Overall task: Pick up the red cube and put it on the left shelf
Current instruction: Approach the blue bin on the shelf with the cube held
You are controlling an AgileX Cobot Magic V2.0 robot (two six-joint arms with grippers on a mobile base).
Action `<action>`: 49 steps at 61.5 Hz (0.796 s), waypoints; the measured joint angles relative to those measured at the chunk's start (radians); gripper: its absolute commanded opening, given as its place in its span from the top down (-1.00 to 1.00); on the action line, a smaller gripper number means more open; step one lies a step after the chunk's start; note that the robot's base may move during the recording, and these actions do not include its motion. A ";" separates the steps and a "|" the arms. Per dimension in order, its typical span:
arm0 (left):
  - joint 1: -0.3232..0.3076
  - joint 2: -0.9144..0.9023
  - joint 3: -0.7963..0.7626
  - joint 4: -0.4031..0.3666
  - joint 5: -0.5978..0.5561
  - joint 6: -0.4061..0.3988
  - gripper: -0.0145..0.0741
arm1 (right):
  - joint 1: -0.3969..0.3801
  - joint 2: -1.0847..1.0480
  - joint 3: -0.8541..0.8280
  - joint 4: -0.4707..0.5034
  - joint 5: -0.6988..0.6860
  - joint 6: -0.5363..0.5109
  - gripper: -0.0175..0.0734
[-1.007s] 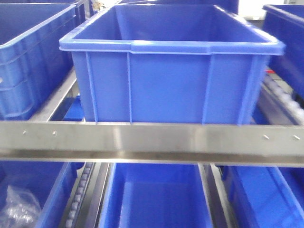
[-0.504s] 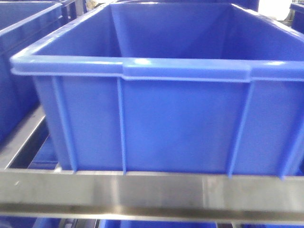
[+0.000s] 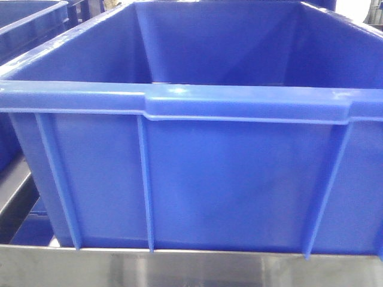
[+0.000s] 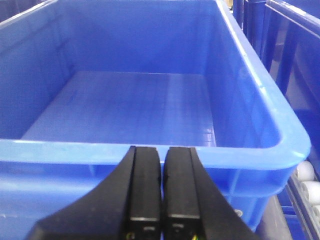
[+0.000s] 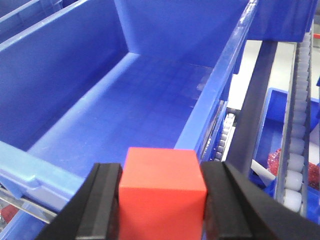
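Bin (image 3: 239,179) behind front rail (image 3: 179,272), 2nd bin (image 3: 27,15) to its left, cube (image 5: 162,175) in right end effector (image 5: 162,200)

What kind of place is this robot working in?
Probably a warehouse or factory storeroom: big blue plastic bins sit on metal racking with roller tracks, and the right hand holds a red cube.

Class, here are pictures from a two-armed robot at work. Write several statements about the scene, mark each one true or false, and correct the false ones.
1. The right end effector grips the red cube. True.
2. The left end effector is wide open. False: its fingers are pressed together with nothing between them.
3. A cube lies inside the blue bin seen from the left wrist. False: the visible floor of the bin is bare.
4. A metal rail crosses the bottom of the front view. True.
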 measured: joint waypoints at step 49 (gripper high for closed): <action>0.000 0.000 0.000 0.000 0.000 0.000 0.44 | 0.000 0.000 0.000 0.000 0.000 0.000 0.49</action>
